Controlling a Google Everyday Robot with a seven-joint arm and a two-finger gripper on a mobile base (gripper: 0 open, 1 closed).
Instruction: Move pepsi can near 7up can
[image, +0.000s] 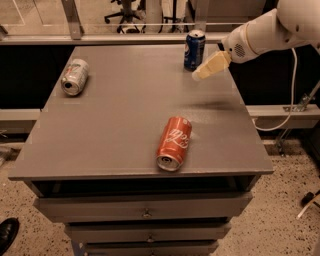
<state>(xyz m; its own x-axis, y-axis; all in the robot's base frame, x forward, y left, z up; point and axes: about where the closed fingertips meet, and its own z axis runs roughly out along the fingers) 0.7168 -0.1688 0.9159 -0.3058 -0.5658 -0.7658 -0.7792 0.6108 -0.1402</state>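
Note:
The pepsi can (194, 49), dark blue with a silver top, stands upright at the far right of the grey tabletop (125, 120). The 7up can (74, 76), silvery-grey, lies on its side at the far left. My gripper (199, 75), cream-coloured at the end of a white arm, hovers above the table just right of and in front of the pepsi can, apart from it and holding nothing.
A red-orange can (174, 143) with white script lies on its side near the table's front, right of centre. Drawers (145, 210) sit under the tabletop. A cable (287, 100) hangs at the right. A black shoe (7, 234) shows at the bottom left.

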